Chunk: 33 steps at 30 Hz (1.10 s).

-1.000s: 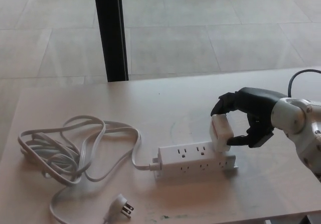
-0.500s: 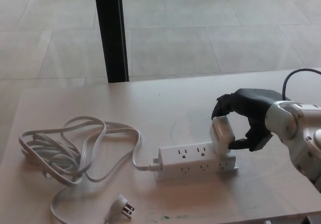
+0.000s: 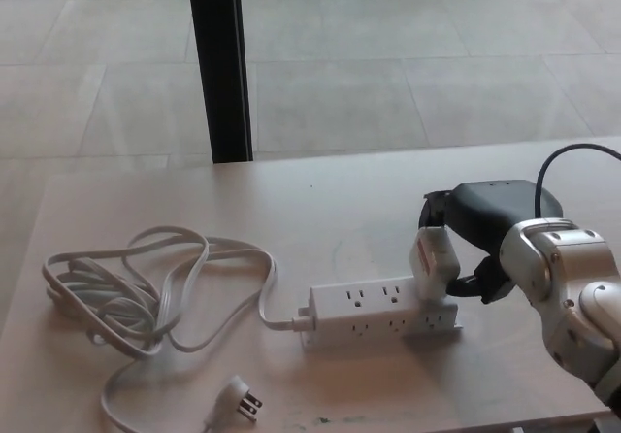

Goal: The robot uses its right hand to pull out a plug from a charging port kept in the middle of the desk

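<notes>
Only the robot's right arm shows, entering from the picture's right edge. Its right hand [image 3: 482, 231] is black, with a smooth, rounded, matte back shell and thick, blocky fingers [image 3: 433, 209] of the same dark material. Behind it the wrist and forearm [image 3: 566, 287] are cased in glossy silver-white shells, rounded and bulbous, with darker seams where one segment meets the next. A thin black cable [image 3: 555, 158] arcs up from the back of the hand and curves off toward the right edge.
</notes>
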{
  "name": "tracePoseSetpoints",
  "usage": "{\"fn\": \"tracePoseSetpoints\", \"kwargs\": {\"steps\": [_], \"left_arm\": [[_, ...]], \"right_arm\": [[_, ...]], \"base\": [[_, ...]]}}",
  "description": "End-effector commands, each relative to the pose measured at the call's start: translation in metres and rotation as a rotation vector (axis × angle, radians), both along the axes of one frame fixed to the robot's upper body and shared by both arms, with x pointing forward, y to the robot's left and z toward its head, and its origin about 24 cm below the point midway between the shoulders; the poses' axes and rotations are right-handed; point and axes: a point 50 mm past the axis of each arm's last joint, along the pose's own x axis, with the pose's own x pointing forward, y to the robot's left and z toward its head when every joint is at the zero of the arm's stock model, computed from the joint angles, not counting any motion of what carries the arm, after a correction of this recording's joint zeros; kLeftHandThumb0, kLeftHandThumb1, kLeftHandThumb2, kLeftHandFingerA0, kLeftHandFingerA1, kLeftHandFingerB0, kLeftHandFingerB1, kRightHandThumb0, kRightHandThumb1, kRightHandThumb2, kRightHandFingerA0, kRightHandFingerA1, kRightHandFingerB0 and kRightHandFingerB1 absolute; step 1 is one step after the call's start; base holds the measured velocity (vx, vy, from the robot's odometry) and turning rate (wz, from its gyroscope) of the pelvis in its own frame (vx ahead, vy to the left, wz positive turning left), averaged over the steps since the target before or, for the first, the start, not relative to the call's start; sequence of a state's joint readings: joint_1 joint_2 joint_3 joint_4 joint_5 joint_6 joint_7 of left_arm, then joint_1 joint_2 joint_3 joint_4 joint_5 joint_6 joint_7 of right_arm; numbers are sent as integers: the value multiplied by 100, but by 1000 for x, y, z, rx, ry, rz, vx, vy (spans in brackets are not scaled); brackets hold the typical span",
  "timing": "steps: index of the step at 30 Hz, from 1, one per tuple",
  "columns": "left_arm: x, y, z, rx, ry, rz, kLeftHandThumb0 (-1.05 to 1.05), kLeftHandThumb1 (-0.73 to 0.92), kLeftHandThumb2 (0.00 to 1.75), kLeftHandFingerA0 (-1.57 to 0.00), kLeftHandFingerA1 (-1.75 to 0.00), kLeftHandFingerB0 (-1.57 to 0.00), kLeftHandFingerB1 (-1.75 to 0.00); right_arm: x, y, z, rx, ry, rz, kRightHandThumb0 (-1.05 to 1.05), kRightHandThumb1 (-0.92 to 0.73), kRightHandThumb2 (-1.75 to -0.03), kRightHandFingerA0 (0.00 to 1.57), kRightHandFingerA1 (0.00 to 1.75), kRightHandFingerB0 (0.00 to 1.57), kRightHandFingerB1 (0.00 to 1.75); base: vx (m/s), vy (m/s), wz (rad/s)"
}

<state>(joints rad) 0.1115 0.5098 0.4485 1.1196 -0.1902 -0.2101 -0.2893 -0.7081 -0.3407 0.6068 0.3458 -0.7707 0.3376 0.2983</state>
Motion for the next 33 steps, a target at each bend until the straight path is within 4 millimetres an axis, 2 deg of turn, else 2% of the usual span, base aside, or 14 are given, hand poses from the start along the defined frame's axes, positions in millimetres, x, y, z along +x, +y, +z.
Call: {"fn": "tracePoseSetpoints", "kwargs": {"steps": [1, 2, 6, 9, 14, 15, 19, 22, 23, 24, 25, 27, 30, 33], "left_arm": [[0, 0, 2, 28, -22, -12, -82, 92, 82, -57, -49, -34, -40], [0, 1, 2, 27, -20, -4, -73, 80, 115, -53, -60, -27, -50], [0, 1, 2, 26, -18, 1, -85, 92, 83, -61, -50, -32, -38], [-1, 1, 3, 28, -24, -10, -79, 83, 117, -55, -61, -25, -49], [-2, 1, 3, 31, -21, -8, -83, 92, 84, -60, -51, -30, -38], [-2, 1, 3, 33, -19, -7, -79, 83, 117, -56, -61, -25, -48], [-2, 2, 3, 31, -24, 1, -77, 82, 117, -56, -61, -24, -48], [-2, 3, 4, 37, -22, 6, -86, 92, 84, -62, -51, -29, -36], [-2, 3, 4, 42, -19, 2, -83, 87, 118, -54, -58, -21, -46], [-2, 3, 5, 42, -22, -1, -81, 92, 82, -57, -49, -25, -35], [-2, 3, 4, 34, -25, 5, -84, 87, 118, -54, -58, -20, -45], [-3, 4, 5, 28, -24, 13, -81, 92, 82, -57, -48, -25, -35], [-2, 4, 5, 31, -26, 8, -83, 87, 118, -55, -59, -20, -46], [-2, 5, 5, 32, -20, 4, -83, 92, 82, -58, -49, -27, -35]], "right_arm": [[-21, -8, -52, -38, 134, -40, -42, -80, -78, 85, 174, 67, 83], [-20, -6, -51, -41, 125, -41, -43, -82, -74, 78, 170, 65, 92], [-19, -7, -49, -20, 104, -47, -39, -78, -85, 87, 175, 75, 112], [-18, -9, -44, -33, 95, -50, -39, -74, -81, 84, 174, 68, 92], [-14, -14, -34, -40, 90, -67, -38, -74, -81, 86, 175, 71, 102], [-12, -15, -29, -32, 96, -78, -37, -76, -83, 90, 175, 70, 91], [-5, -21, -10, -33, 73, -76, -41, -80, -76, 86, 170, 65, 84], [3, -24, 6, -33, 75, -94, -38, -73, -83, 90, 173, 62, 82], [5, -25, 10, -40, 77, -97, -38, -70, -87, 90, 174, 66, 93], [7, -26, 13, -47, 80, -96, -39, -68, -87, 90, 175, 70, 105], [9, -26, 18, -59, 85, -98, -39, -66, -87, 92, 175, 72, 114], [11, -25, 24, -75, 102, -100, -40, -65, -85, 88, 175, 74, 124], [15, -25, 34, -96, 128, -107, -41, -68, -78, 88, 174, 74, 102], [19, -25, 43, -90, 155, -110, -40, -68, -73, 84, 173, 70, 91]], "base": [[0, 0, 0], [0, 0, 0], [0, 0, 0], [0, 0, 0], [0, 0, 0], [0, 0, 0], [0, 0, 0], [0, 0, 0], [0, 0, 0], [0, 0, 0], [0, 0, 0], [0, 0, 0], [0, 0, 0], [0, 0, 0]]}}
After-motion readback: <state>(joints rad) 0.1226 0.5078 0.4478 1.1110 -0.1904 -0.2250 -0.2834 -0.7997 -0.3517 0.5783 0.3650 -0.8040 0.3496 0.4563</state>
